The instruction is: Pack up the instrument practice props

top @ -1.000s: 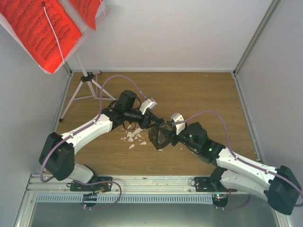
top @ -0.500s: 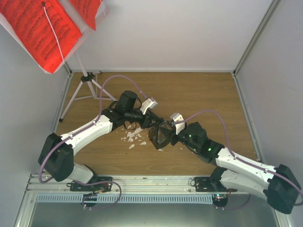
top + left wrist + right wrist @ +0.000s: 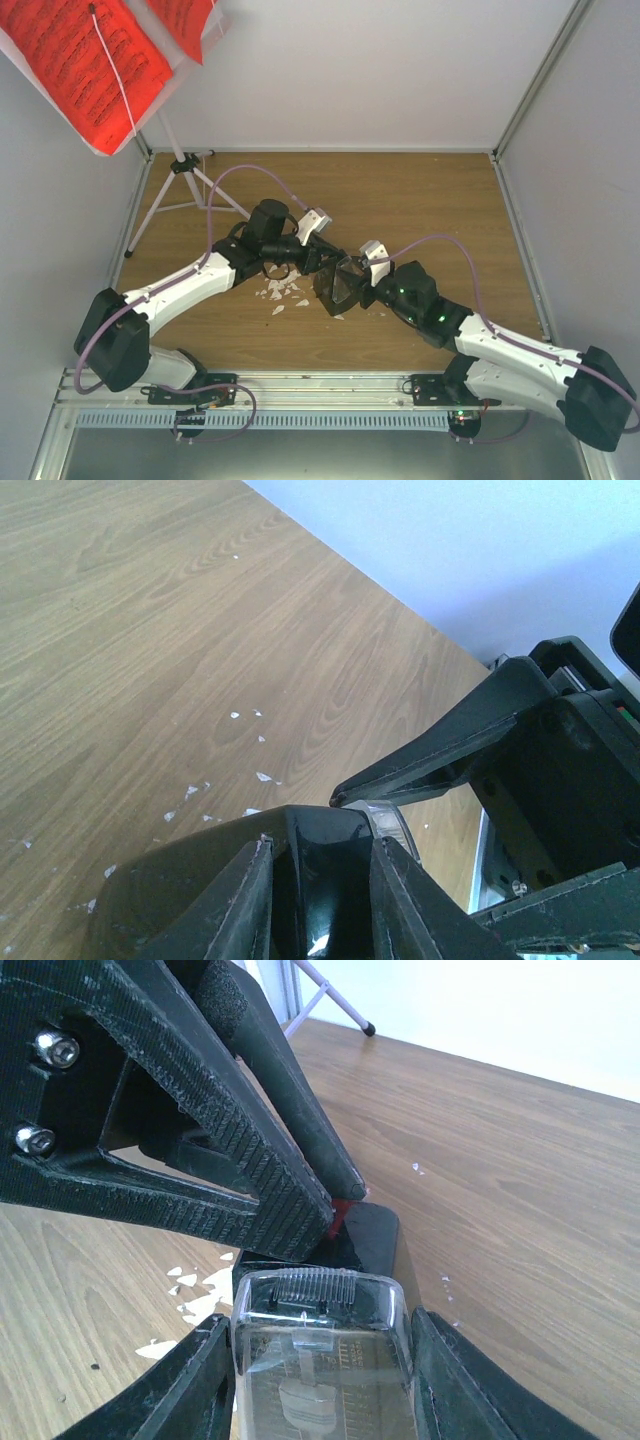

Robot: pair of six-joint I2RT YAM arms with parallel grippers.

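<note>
The small black pyramid-shaped metronome [image 3: 336, 286] with a clear front cover [image 3: 320, 1380] stands mid-table, and both grippers meet on it. My right gripper [image 3: 322, 1330] is shut on it, one finger against each side of the cover. From the other side my left gripper [image 3: 322, 855] is shut on the metronome's glossy black upper part [image 3: 315, 900]. In the top view the left gripper [image 3: 324, 268] and right gripper [image 3: 352, 286] almost touch. The white music stand [image 3: 182, 165] stands at the back left on thin tripod legs, with bright red music sheets [image 3: 80, 60] on its tray.
Small white crumbs [image 3: 284, 291] lie on the wood just left of the metronome, also crumbs [image 3: 232, 770] in the left wrist view. Grey walls close in the back and both sides. A metal rail [image 3: 320, 385] runs along the near edge. One stand leg [image 3: 330, 995] shows in the right wrist view.
The left arm's elbow and shoulder have shifted slightly down and left, with its gripper still at the metronome. The metronome and the right arm have barely moved.
</note>
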